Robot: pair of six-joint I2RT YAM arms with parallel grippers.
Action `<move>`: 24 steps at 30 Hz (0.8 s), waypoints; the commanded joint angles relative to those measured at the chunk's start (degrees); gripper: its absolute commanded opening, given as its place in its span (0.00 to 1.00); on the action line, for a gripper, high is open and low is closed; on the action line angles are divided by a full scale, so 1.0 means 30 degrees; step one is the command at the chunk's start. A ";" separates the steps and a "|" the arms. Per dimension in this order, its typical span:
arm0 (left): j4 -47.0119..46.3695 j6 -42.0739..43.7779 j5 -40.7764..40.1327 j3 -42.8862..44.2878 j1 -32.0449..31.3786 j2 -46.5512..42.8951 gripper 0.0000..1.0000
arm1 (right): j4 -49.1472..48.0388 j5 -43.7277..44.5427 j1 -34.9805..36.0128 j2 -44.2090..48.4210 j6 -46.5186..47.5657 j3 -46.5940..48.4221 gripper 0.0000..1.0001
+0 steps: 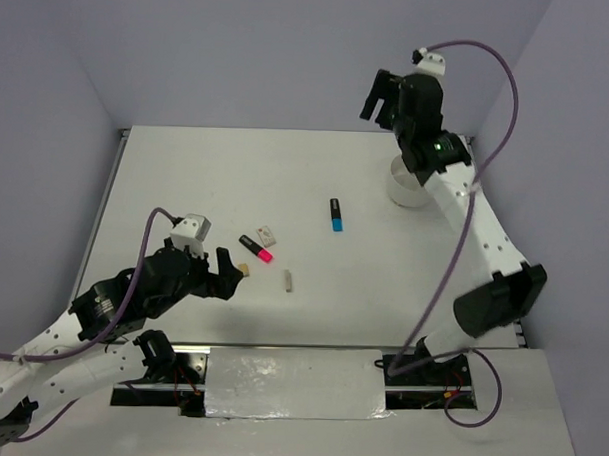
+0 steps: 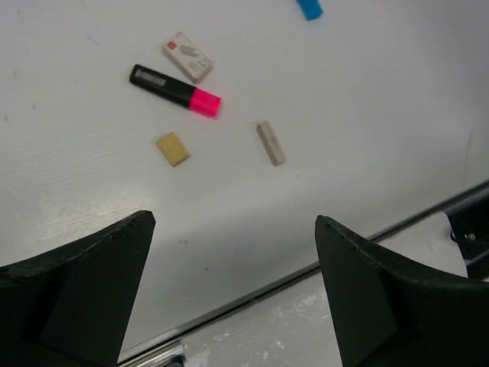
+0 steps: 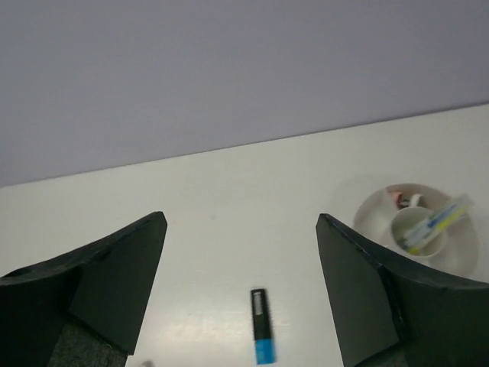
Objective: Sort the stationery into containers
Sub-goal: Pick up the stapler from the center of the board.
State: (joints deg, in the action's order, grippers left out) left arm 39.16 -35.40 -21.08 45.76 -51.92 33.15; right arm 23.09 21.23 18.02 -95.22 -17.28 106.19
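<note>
Nearest the arm bases, the left tool point(image 2: 233, 229) is held well above the desk point(image 1: 186, 174), its jaws spread wide with nothing between them. Just beyond it, a tan eraser point(image 2: 173, 148) and a pale stick-shaped eraser point(image 2: 271, 143) are seen lying flat, apart from each other. A little farther on, the pink-and-black highlighter point(image 2: 176, 90) lies aslant, with a white eraser point(image 2: 187, 56) just beside its black barrel. Farther still, and well apart from these, the blue-and-black highlighter point(image 3: 261, 336) lies alone. At the far right stands the white bowl point(image 3: 367, 210), with a few pens seen in its inner cup. The right tool point(image 3: 241, 222) is raised above the bowl, its jaws wide apart and empty.

The erasers are judged light, low and slightly grippy. They would best be pinched across their narrow sides, with the fingertips brought almost to the desk. The highlighters are judged light, stiff and smooth, so they may swing in a grip at one end. A hold across the barrel near its middle is advised.
</note>
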 commanded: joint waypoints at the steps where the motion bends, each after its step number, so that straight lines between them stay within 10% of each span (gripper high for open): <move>1: 0.1122 -0.1467 -0.2548 0.0860 0.0285 0.0783 0.99 | 0.0477 -0.3093 0.1455 0.3979 -0.0212 -0.5080 0.86; 12: 0.3143 -0.4228 -0.4922 0.2084 0.0286 0.1052 0.99 | -0.0257 -0.1867 0.8952 1.1234 -0.4960 -1.8223 0.52; 24: 0.3267 -0.1032 -0.8236 0.2473 0.0373 0.1374 0.99 | 0.1089 0.0711 1.3943 0.2838 -0.7306 -1.4512 0.65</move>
State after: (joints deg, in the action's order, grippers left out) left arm 50.06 -40.40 -43.00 53.52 -51.13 37.69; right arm 24.64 18.70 58.57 -80.99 -36.77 56.86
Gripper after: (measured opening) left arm 0.994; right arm 0.647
